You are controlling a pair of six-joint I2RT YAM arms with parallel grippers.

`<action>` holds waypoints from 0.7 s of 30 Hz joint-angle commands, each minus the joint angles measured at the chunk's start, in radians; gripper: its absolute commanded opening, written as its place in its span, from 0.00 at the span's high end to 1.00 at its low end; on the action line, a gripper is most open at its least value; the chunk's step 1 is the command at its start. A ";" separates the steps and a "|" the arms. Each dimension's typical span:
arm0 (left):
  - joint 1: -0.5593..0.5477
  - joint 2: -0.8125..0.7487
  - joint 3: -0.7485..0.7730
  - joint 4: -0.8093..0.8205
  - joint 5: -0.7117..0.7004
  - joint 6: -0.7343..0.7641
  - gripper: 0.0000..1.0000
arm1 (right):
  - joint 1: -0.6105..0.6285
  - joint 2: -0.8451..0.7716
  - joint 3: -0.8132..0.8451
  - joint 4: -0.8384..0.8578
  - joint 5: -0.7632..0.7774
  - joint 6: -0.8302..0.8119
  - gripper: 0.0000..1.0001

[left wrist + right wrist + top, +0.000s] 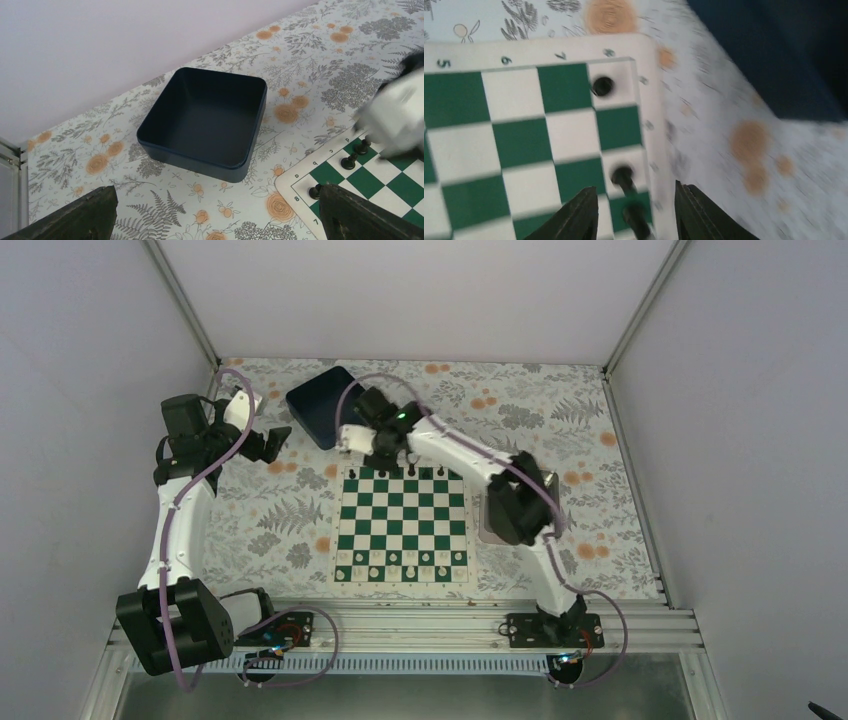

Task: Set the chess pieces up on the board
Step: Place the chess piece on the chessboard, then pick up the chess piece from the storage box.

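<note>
- chess pieces [410, 472]: black, standing in a line along the far row of the board [402, 525], upright.
- right wrist view, blurred: three black pieces on the edge squares; the nearest one [636, 217] stands below the fingers.
- right gripper [635, 192]: over the board's far-left corner, jaws apart, pinching nothing.
- white pieces [400, 565]: on the two near rows of the board.
- blue bin [205, 120]: just beyond the far-left corner of the board, nothing seen inside.
- left gripper [216, 200]: above the floral table [270, 520], left of the bin, well apart from the board, fingers spread wide, holding nothing.
- silver tray [487, 510]: just right of the board, mostly hidden under the right arm.
</note>
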 commanded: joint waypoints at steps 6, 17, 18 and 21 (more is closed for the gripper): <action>0.006 -0.007 -0.002 0.011 0.032 0.010 0.00 | -0.346 -0.532 -0.403 -0.057 -0.058 0.021 0.51; 0.005 0.022 0.010 -0.001 0.045 0.005 0.00 | -0.782 -0.873 -0.948 0.003 -0.163 -0.093 0.50; 0.006 0.022 0.011 -0.002 0.045 0.005 0.00 | -0.798 -0.877 -0.972 0.004 -0.169 -0.098 0.51; 0.006 0.017 0.012 -0.008 0.041 0.004 0.00 | -0.820 -0.877 -1.021 -0.019 -0.192 -0.104 0.52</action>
